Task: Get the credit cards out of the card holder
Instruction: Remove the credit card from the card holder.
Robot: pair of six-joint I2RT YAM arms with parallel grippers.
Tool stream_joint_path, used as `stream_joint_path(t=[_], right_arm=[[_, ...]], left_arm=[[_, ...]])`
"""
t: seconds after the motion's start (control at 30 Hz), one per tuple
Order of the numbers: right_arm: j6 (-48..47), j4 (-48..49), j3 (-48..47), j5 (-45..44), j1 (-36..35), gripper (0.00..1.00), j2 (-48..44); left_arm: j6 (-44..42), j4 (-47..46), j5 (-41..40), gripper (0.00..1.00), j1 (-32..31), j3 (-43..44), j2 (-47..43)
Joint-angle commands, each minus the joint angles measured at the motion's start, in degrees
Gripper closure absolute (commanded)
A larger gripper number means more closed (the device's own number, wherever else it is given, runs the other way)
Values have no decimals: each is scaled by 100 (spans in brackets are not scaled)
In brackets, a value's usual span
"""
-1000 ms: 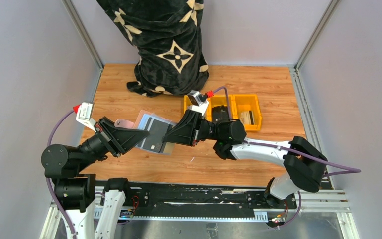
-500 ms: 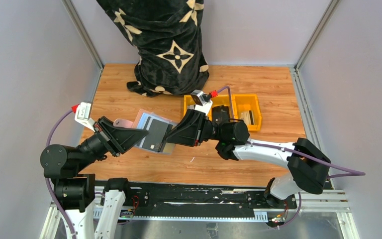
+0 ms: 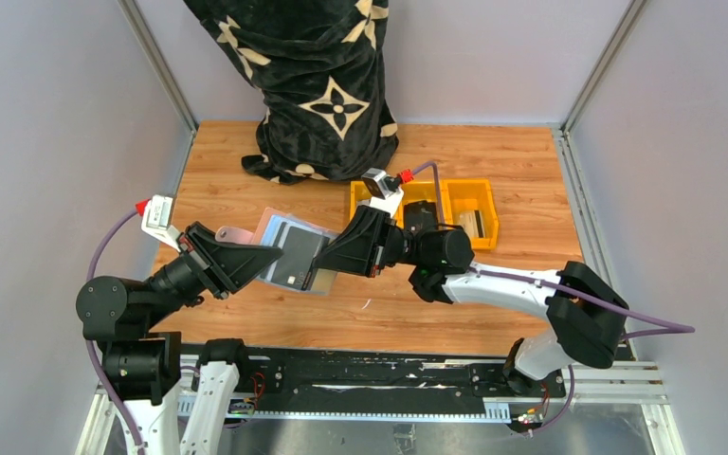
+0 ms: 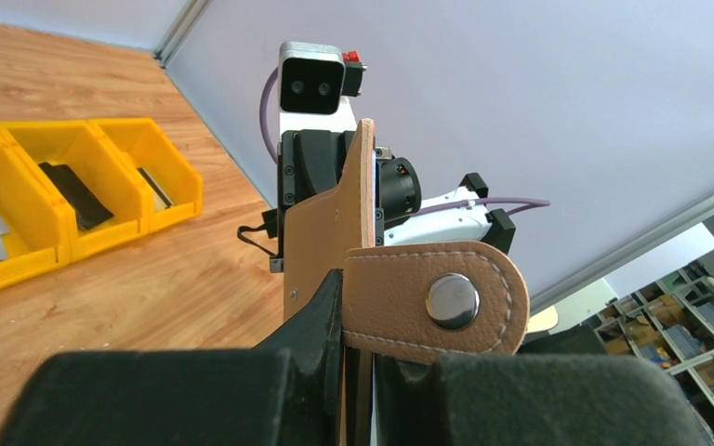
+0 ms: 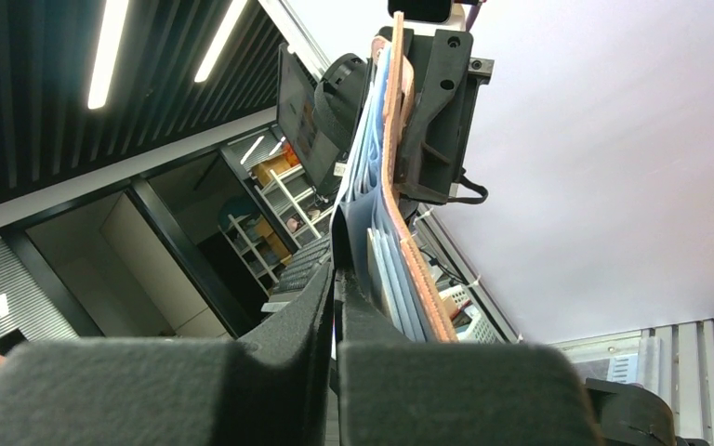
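Since a second ago, the right arm's wrist is nudging slightly toward 1 o'clock and its elbow is drifting to 3 o'clock; the left wrist is easing a touch toward 9 o'clock, and the card holder (image 3: pixel 294 248) is barely shifting. Both arms are holding it open in the air above the wooden table (image 3: pixel 502 156), at about 9 o'clock from the table's centre, greyish inner faces turned up to the overhead camera. The left gripper (image 3: pixel 263 261) is clamping shut on the holder's 9 o'clock edge; in the left wrist view its fingers (image 4: pixel 321 321) are squeezing the brown leather right by the strap with the metal stud (image 4: pixel 453 300). The right gripper (image 3: pixel 327 263) is pinching closed on the 3 o'clock edge, jaws pressed onto the grey-blue inner panel in the right wrist view. The credit cards (image 5: pixel 386 269) are sitting inside the holder, pale blue edges stacked against the leather. The yellow bin (image 3: pixel 486 204) is lying at 3 o'clock from the holder, well apart; the black patterned cloth (image 3: pixel 313 85) is hanging at 12 o'clock.
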State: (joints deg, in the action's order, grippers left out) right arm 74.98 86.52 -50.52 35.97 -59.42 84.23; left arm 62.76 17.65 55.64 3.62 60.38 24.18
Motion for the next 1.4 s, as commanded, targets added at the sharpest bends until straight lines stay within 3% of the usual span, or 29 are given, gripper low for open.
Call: stream_joint_path(t=[0.0, 0.37, 0.6, 0.63, 0.73, 0.87, 0.93, 1.03, 1.07, 1.17, 1.37], right_arm=[[7, 488, -220, -6, 27, 100, 19], [-602, -222, 409, -59, 97, 100, -424], [-584, -135, 352, -25, 89, 100, -416], [-480, -50, 311, -13, 81, 89, -354], [-227, 292, 187, -17, 42, 68, -141], [-172, 383, 12, 20, -38, 58, 19], [-186, 375, -38, 11, -43, 62, 39], [-171, 346, -103, 12, -43, 87, 78], [-142, 327, -107, 8, -44, 92, 79], [-115, 327, -58, 2, -44, 99, 66], [-151, 187, 533, 274, 307, 100, -409]], left_arm=[[-105, 14, -20, 98, -1, -56, -103], [-163, -46, -37, 98, -2, 31, -38], [-109, -88, -72, 98, -1, -8, -37], [-104, -87, -73, 98, -1, 4, -37], [-99, -87, -71, 99, -1, 11, -27], [-83, -101, -68, 99, -2, 32, -28], [-81, -104, -57, 99, -1, 50, -28], [-72, -100, -62, 99, -1, 65, -28], [-86, -97, -55, 99, -1, 74, -28], [-89, -103, -64, 99, -1, 77, -28], [-226, -90, -75, 100, -1, 139, 37]])
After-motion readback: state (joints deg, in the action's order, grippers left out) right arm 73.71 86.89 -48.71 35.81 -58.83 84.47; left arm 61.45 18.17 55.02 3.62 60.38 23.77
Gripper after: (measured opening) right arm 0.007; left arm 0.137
